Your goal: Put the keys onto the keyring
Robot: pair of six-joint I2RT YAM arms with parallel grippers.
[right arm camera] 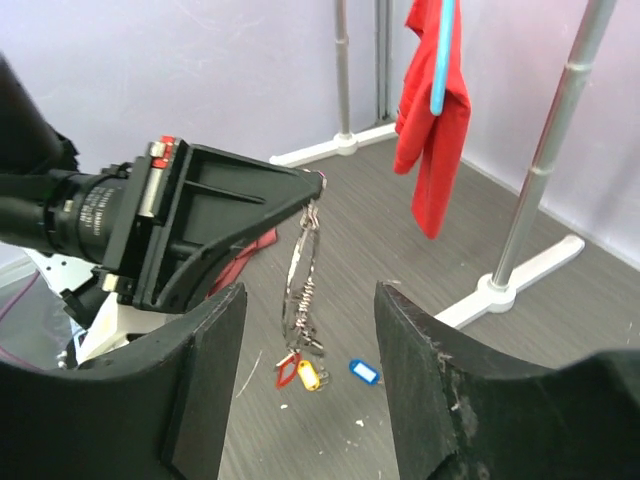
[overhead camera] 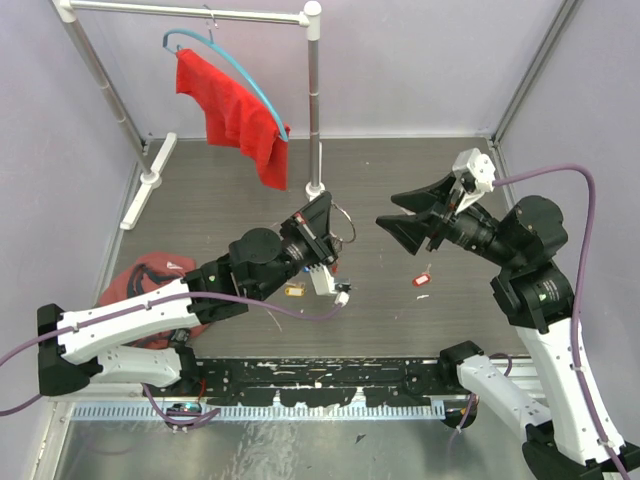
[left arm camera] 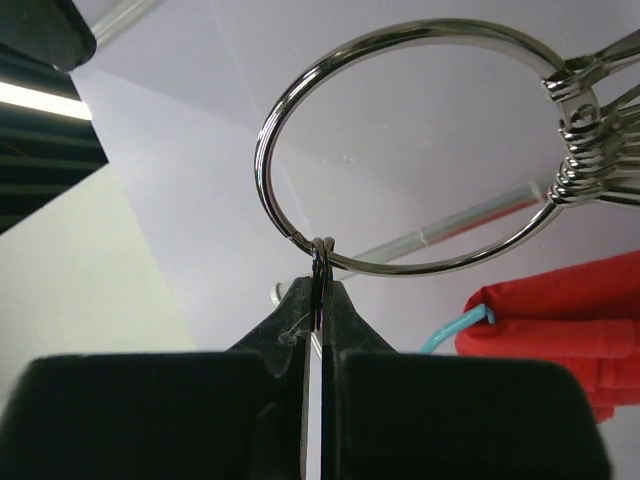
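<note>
My left gripper (overhead camera: 328, 216) is shut on the keyring (overhead camera: 345, 226), a thin silver ring held up above the table. In the left wrist view the ring (left arm camera: 430, 268) stands above the closed tips (left arm camera: 320, 285), with metal keys (left arm camera: 585, 130) bunched on its right side. In the right wrist view the ring (right arm camera: 300, 265) hangs edge-on, with a red tag (right arm camera: 287, 370) and a yellow tag (right arm camera: 308, 376) on the table beyond it. My right gripper (overhead camera: 386, 210) is open and empty, facing the ring, its fingers either side of it in the right wrist view (right arm camera: 310, 292). A red-tagged key (overhead camera: 421, 280) lies on the table.
A blue-tagged key (right arm camera: 364, 371) lies on the table. A yellowish tag (overhead camera: 294, 290) lies under the left arm. A clothes rack pole (overhead camera: 314, 100) stands behind, with a red cloth (overhead camera: 235, 110) on a blue hanger. A red bundle (overhead camera: 150, 275) lies far left.
</note>
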